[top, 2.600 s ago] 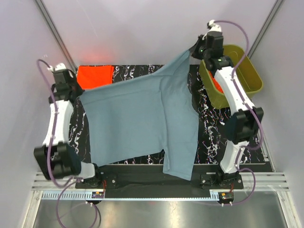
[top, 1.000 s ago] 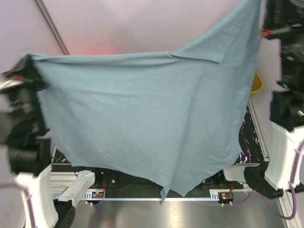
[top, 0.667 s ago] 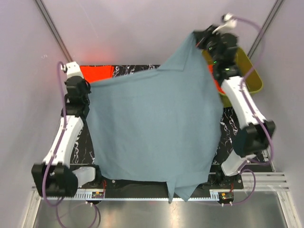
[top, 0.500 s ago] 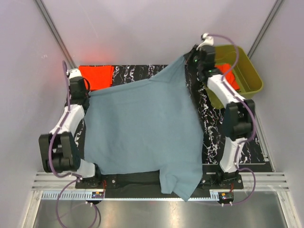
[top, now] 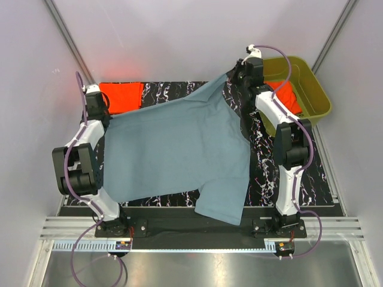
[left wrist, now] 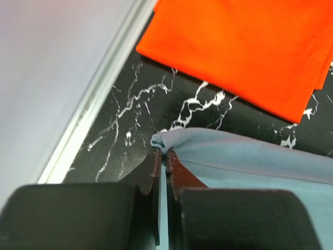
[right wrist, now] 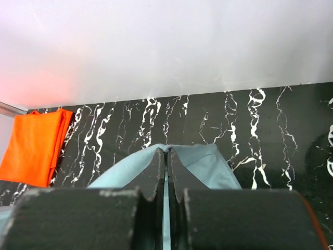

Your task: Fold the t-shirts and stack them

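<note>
A large blue-grey t-shirt [top: 179,149] is held spread over the black marbled mat [top: 299,191], one sleeve hanging toward the near edge. My left gripper [top: 103,117] is shut on its left edge, where a bunched fold of the blue-grey t-shirt [left wrist: 171,139] pokes out past the left gripper [left wrist: 165,152]. My right gripper [top: 230,78] is shut on the far right corner; there the right gripper [right wrist: 167,151] pinches the blue-grey t-shirt [right wrist: 208,164] well above the mat. A folded orange-red t-shirt [top: 119,95] lies at the far left and shows large as the orange-red t-shirt [left wrist: 244,47] just beyond the left gripper.
An olive-green tub [top: 314,98] stands at the far right with orange-red cloth [top: 284,92] inside. Pale walls close in at the back and both sides. A metal rail [left wrist: 93,104] borders the mat on the left.
Both arms swung the blue-grey t-shirt high into the air, then brought it down and back. It now hangs spread out over the mat, still pinched at both corners.
</note>
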{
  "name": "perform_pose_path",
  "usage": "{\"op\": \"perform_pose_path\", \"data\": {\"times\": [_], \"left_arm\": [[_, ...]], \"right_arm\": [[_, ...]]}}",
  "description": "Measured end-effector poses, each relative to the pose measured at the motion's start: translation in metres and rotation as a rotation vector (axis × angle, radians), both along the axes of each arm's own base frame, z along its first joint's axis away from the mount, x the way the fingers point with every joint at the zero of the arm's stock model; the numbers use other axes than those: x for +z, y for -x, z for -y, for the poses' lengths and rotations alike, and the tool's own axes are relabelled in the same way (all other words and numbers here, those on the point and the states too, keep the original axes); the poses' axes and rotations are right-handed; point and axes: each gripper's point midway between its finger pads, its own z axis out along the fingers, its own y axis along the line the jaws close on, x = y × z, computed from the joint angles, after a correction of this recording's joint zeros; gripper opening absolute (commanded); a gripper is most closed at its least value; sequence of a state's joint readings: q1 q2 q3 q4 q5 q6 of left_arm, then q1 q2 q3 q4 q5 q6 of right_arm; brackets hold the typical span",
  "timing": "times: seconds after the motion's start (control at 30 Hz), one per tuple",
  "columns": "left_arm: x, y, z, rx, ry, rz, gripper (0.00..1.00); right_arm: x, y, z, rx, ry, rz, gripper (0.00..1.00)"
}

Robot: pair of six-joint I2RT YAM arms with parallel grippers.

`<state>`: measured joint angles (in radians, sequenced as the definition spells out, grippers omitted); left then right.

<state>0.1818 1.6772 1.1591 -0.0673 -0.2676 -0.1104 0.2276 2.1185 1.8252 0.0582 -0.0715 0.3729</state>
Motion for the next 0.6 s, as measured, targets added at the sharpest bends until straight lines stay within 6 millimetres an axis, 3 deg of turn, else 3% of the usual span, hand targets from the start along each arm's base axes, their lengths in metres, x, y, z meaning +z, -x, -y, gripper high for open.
{"op": "perform_pose_path", "data": {"times": [0.17,0.37,0.6], "left_arm": [[-0.017,0.01,0.004,0.02,0.052,-0.058,0.0],[-0.044,0.032,0.006,0.067,0.097,-0.187,0.0],[-0.042,0.047,0.002,0.102,0.099,-0.272,0.0]], "right_arm": [[-0.014,0.008,-0.001,-0.011,-0.042,-0.073,0.0],[-0.044,0.039,0.001,-0.028,-0.076,-0.237,0.0],[-0.04,0.07,0.004,-0.051,-0.11,-0.363,0.0]]}}
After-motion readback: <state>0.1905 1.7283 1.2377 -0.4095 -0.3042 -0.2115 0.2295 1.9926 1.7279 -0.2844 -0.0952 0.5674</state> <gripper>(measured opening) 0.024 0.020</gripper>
